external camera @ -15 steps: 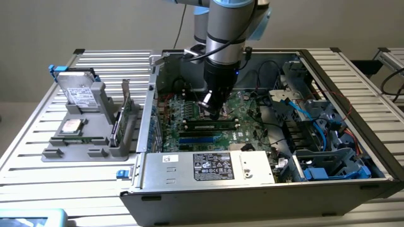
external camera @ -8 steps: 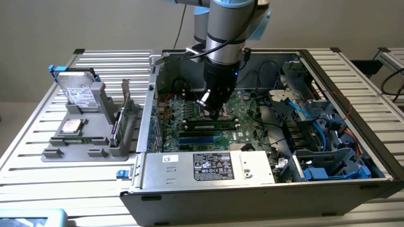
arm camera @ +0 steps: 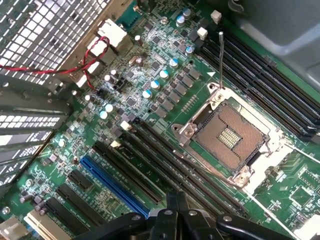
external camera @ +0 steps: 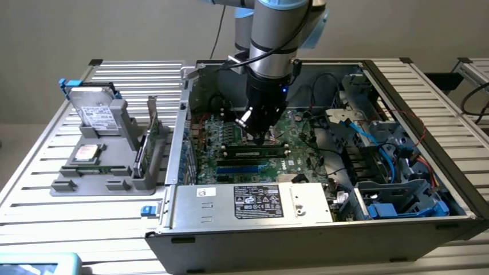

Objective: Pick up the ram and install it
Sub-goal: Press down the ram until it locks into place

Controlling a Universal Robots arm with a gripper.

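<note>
While the closed, empty jaws [external camera: 260, 136] hang above the ram [external camera: 256, 152], cables [external camera: 359, 129] crowd the case [external camera: 306, 229].

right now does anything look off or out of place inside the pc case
Nothing looks damaged or spilled. The processor socket on the green board sits open and empty. A memory stick lies seated in a slot, level with the board, right below the shut gripper. Loose cables sprawl toward the exterior view's right.

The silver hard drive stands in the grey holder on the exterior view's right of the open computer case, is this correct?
Not quite. The exterior view shows the silver hard drive standing in the grey holder on that view's left of the open computer case.
</note>
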